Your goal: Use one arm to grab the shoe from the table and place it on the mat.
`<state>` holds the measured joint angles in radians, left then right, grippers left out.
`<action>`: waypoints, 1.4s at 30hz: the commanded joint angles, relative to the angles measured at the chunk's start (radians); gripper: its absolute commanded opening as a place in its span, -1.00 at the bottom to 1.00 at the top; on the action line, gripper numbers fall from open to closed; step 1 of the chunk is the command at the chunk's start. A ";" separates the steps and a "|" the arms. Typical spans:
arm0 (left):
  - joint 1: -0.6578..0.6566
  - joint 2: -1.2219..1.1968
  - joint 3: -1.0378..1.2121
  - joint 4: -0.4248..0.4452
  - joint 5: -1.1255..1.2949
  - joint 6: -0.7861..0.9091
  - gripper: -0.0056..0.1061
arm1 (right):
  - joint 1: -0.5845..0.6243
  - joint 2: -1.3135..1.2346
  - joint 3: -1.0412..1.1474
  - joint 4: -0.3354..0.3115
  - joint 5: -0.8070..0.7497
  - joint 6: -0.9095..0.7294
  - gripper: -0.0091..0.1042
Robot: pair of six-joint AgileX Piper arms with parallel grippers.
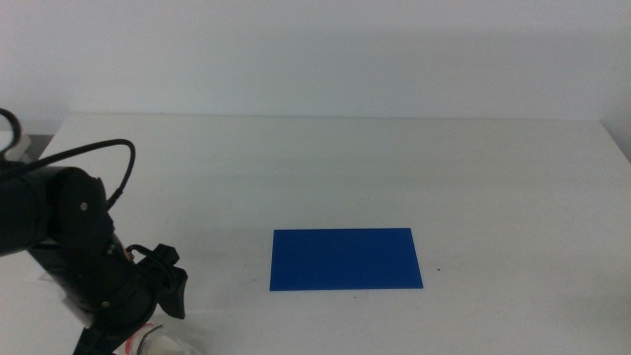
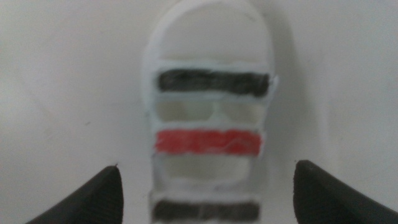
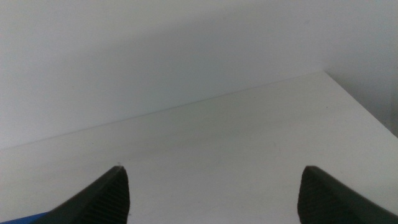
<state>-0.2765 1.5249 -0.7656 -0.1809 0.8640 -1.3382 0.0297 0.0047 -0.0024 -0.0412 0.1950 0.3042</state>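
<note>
The shoe (image 2: 206,124), white with two dark straps and a red-orange one between them, lies on the table (image 1: 394,158) straight below my left gripper (image 2: 206,167). The jaws stand wide open, one on each side of the shoe and apart from it. In the middle view the left arm (image 1: 89,256) bends down at the lower left and hides nearly all of the shoe (image 1: 148,341); only a white and red bit shows at the bottom edge. The blue mat (image 1: 345,258) lies flat to the right of the arm. My right gripper (image 3: 211,171) waits open, out of the middle view.
The white tabletop ends at a far edge against a pale wall (image 1: 315,49). In the right wrist view a corner of the mat (image 3: 25,219) shows by one jaw, and the table's far right corner (image 3: 323,73) is visible.
</note>
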 commanded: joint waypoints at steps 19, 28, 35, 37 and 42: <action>-0.068 0.066 -0.128 0.000 0.109 -0.066 -0.93 | 0.002 -0.005 0.002 -0.007 -0.009 -0.004 0.56; -0.263 0.294 -0.558 0.018 0.228 -0.226 -0.93 | 0.002 -0.005 0.002 -0.007 -0.009 -0.004 0.56; -0.354 0.525 -0.908 0.039 0.357 -0.236 -0.93 | 0.002 -0.005 0.002 -0.007 -0.009 -0.004 0.56; -0.370 0.566 -0.970 0.044 0.357 -0.241 -0.93 | 0.002 -0.005 0.002 -0.007 -0.009 -0.004 0.56; -0.381 0.624 -1.042 0.032 0.357 -0.241 -0.93 | 0.002 -0.005 0.002 -0.007 -0.009 -0.004 0.56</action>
<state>-0.6499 2.1396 -1.7853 -0.1555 1.2062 -1.5702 0.0297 0.0047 -0.0024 -0.0412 0.1950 0.3042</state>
